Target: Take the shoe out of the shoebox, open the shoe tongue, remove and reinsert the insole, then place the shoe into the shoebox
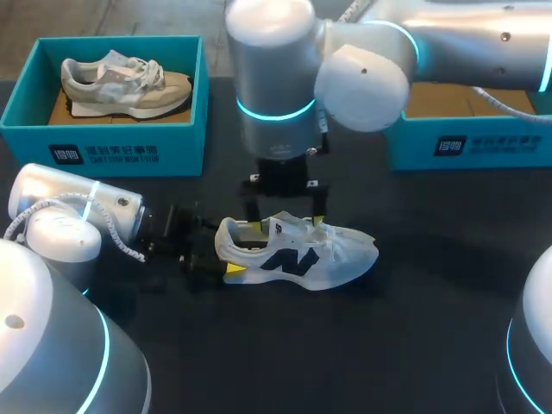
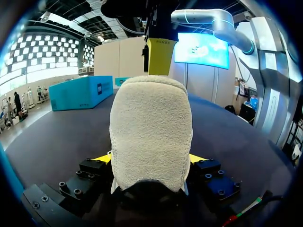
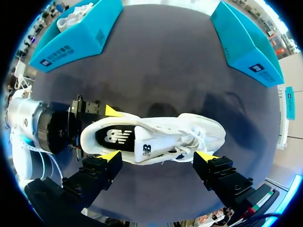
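Observation:
A white shoe with a dark side logo lies on the black table, toe pointing right. My left gripper comes in from the left and is shut on its heel. In the left wrist view the terry-lined heel sits between the two yellow tips, which press on both sides. My right gripper hangs open just above the shoe's middle, holding nothing. From there I see down into the shoe to the black insole and the white tongue. One left finger shows beyond the heel.
A teal shoebox at the back left holds a grey and beige shoe. A second teal shoebox stands at the back right, partly hidden by my right arm. Bare table lies in front of the white shoe.

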